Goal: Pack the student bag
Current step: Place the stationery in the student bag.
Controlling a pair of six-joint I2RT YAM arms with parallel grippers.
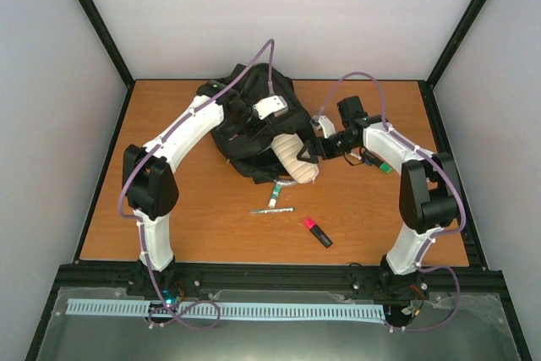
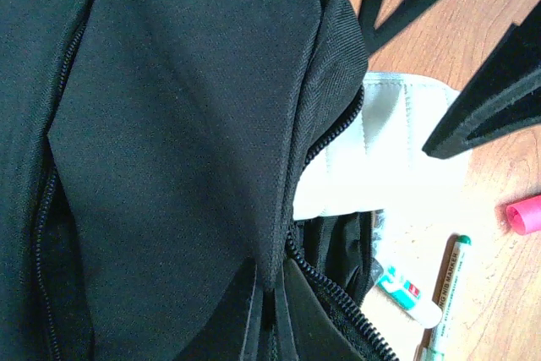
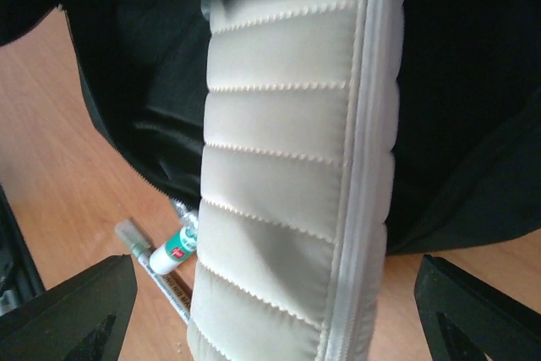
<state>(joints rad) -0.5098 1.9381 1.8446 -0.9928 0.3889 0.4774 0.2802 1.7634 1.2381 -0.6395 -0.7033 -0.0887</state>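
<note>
The student bag (image 1: 245,128) is a black fabric backpack lying at the back middle of the table. My left gripper (image 1: 255,127) is shut on a fold of the bag's fabric (image 2: 169,124) beside the zipper, its fingertips (image 2: 254,310) pinching the cloth and lifting it. A white quilted pencil case (image 1: 296,162) pokes out of the bag's opening, its far end hidden inside. My right gripper (image 1: 316,150) stands open astride the case (image 3: 287,192). Both of its fingers (image 3: 76,310) are clear of the case's sides.
A glue stick (image 3: 173,247) and a marker (image 3: 165,289) lie on the wood just in front of the bag. A pink highlighter (image 1: 317,232) lies nearer the front. A green-capped pen (image 1: 382,166) lies under my right arm.
</note>
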